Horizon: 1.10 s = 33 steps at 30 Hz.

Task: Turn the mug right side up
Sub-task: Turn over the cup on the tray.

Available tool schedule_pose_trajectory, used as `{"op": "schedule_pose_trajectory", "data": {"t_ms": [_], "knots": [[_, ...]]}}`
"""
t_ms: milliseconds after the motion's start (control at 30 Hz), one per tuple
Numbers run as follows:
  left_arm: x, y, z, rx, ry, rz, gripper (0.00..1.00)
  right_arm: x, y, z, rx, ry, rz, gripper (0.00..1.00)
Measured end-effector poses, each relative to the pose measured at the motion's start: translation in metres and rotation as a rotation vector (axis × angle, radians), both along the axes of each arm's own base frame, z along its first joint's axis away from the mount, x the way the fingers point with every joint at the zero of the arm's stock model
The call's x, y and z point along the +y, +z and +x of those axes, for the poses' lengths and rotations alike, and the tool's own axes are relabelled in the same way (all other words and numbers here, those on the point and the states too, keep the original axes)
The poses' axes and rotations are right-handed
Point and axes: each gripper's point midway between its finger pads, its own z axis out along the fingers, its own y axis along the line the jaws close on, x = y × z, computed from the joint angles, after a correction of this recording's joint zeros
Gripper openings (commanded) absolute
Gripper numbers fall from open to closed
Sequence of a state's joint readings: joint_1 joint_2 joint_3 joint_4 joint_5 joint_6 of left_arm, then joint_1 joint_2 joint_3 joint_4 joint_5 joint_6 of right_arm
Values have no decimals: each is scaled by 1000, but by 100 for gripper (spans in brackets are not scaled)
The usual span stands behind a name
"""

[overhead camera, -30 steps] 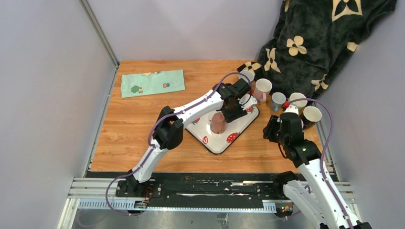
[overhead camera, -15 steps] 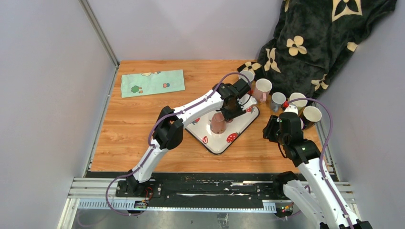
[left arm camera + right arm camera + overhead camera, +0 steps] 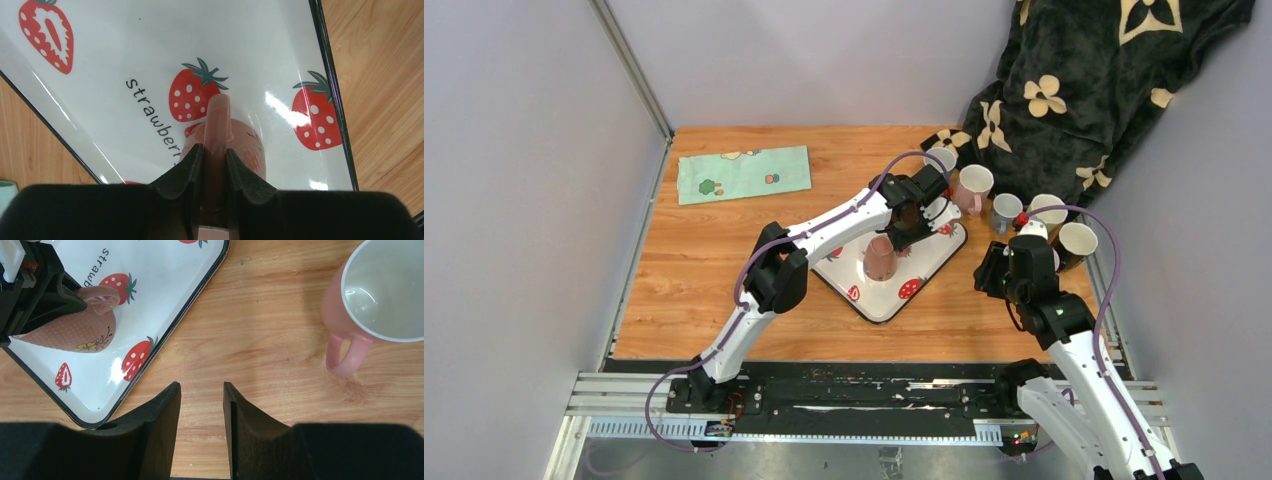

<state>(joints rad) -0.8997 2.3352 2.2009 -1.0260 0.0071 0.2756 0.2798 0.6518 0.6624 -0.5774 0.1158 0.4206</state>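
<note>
The mug (image 3: 881,260) sits inverted on the tray (image 3: 880,299), handle (image 3: 218,112) pinched by the left end effector (image 3: 215,152). Firm that pinch, lift clear, then roll slowly; the right end effector (image 3: 202,405) gapes empty.

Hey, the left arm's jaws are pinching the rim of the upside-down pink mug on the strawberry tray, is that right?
Not the rim. The left arm's jaws are pinching the handle of the upside-down pink mug on the strawberry tray. The left wrist view shows the handle squeezed between them.
</note>
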Motion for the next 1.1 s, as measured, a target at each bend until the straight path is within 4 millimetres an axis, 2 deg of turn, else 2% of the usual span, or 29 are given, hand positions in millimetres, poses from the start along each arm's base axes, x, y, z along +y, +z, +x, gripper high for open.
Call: {"op": "schedule_pose_trajectory", "data": {"t_ms": [133, 600, 967, 1100], "knots": [[0, 0, 0, 0, 0, 1, 1, 0, 0, 0, 0, 0, 0, 41], [2, 7, -4, 9, -14, -7, 0, 4, 2, 0, -7, 9, 22, 41], [7, 58, -5, -66, -30, -70, 0, 11, 8, 5, -36, 17, 64, 41], [10, 71, -7, -83, -30, -91, 0, 14, 6, 6, -33, 26, 77, 41]]}}
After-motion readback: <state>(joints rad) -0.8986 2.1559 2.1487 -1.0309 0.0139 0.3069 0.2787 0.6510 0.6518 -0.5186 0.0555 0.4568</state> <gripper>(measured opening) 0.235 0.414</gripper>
